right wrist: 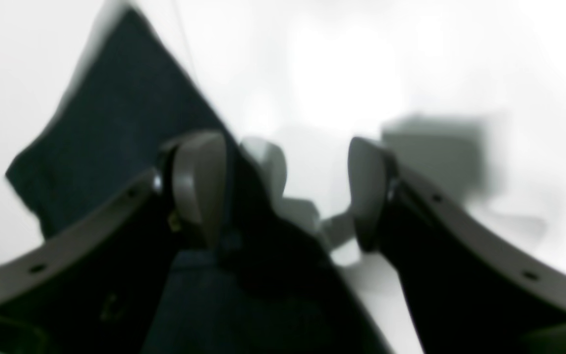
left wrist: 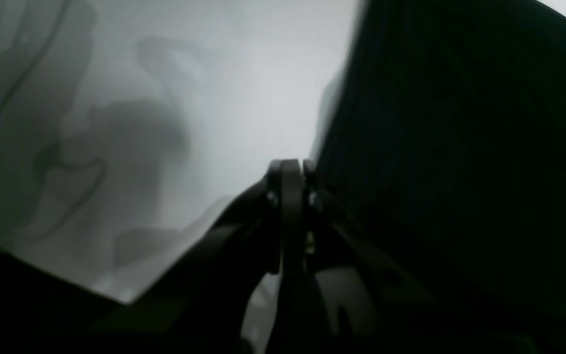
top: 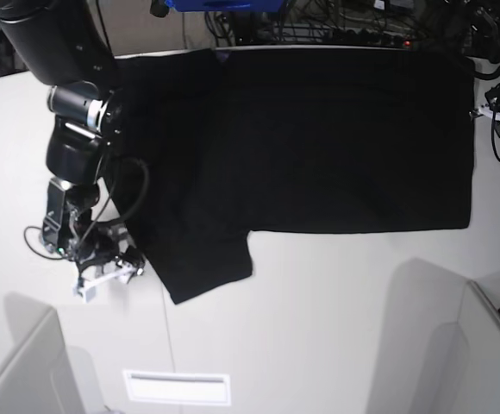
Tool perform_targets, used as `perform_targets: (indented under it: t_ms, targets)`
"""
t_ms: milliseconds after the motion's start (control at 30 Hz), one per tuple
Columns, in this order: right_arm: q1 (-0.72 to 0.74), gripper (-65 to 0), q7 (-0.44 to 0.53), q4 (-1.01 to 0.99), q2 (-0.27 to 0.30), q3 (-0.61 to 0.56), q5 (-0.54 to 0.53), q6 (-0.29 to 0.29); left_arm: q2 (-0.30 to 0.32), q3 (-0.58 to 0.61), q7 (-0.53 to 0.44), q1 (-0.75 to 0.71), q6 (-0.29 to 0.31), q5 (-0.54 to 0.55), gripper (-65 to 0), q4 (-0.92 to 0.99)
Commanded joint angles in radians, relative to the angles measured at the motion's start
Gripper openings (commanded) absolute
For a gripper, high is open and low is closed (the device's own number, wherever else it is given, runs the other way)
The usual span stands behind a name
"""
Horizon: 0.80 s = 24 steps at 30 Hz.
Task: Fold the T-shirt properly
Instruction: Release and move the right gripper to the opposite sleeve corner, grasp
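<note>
Two arms work your white counter, and the black T-shirt lies spread flat along its far edge, plain side up, running nearly from one side edge to the other. One sleeve reaches down toward the near-left part of the counter in the base view, ending in a slanted hem. Your right gripper sits just beside that sleeve, low on the counter, with its dark arm coming down over the shirt's left edge. From the right wrist camera you can see its fingers spread apart, the black cloth lying under and past the left one, the other over bare white surface; nothing is pinched between them. The picture is blurred, so you cannot tell whether a finger touches the cloth. Your left gripper shows in its own wrist view and at the right edge of the base view, fingers pressed together, with a mass of dark fabric right beside them; whether any cloth is caught between them you cannot tell. A tangle of cables lies beyond the far edge.
</note>
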<state>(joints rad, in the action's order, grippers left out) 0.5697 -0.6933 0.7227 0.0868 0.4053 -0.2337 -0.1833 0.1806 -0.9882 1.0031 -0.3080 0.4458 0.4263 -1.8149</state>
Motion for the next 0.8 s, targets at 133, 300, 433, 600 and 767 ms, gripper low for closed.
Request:
perform_targets:
  t_ms: [133, 300, 433, 600, 767]
  targets:
    - [0.025, -31.2, -0.029, 0.019, 0.006, -0.156, 0.006, -0.051, 0.018, -0.007, -0.022, -0.001, -0.003, 0.006, -65.0, -0.012]
    - [0.022, -39.9, -0.049, 0.019, 0.001, -0.173, 0.004, -0.089, 0.018, -0.007, -0.022, 0.0, -0.003, 0.006, -65.0, -0.012]
    - [0.022, -40.5, -0.049, 0.019, 0.001, -0.174, 0.006, -0.089, 0.018, -0.007, -0.022, 0.0, -0.003, 0.006, -65.0, -0.012]
    - [0.022, -45.6, -0.052, 0.018, 0.003, -0.174, 0.007, -0.089, 0.018, -0.002, -0.022, 0.0, -0.003, 0.006, -65.0, -0.012]
    - [0.009, -55.1, -0.052, 0.018, -0.008, -0.176, 0.009, -0.089, 0.018, 0.002, -0.02, 0.0, -0.003, 0.006, -65.0, -0.012]
